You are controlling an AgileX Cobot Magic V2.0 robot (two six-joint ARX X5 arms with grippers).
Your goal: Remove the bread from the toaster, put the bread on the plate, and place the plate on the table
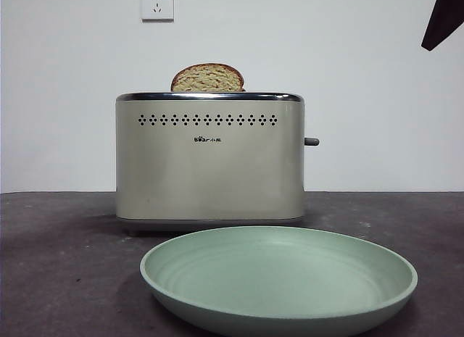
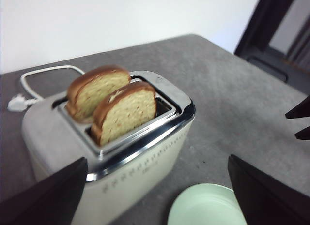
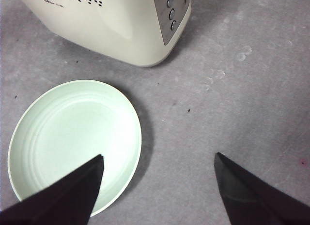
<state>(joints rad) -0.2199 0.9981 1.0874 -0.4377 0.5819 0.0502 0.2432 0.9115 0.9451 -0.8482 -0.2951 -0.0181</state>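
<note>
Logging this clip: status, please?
Left tool open above toaster, right tool open to right of plate. Bread in its slot, second slice beside it. Plate empty on table.

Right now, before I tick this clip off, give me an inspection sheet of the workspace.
Surface: grey mottled table, scuffed.
Job's things: two bread slices upright in the toaster slots, the bread in the slot nearer the vent holes, second slice behind; empty plate on the table in front of the toaster.
Clutter: nothing seen.
Grippers: left gripper open above the toaster; right gripper open to the right of the plate; both empty.
Cables: white power cord, unplugged, behind the toaster.
Surroundings: white wall, wall socket.
</note>
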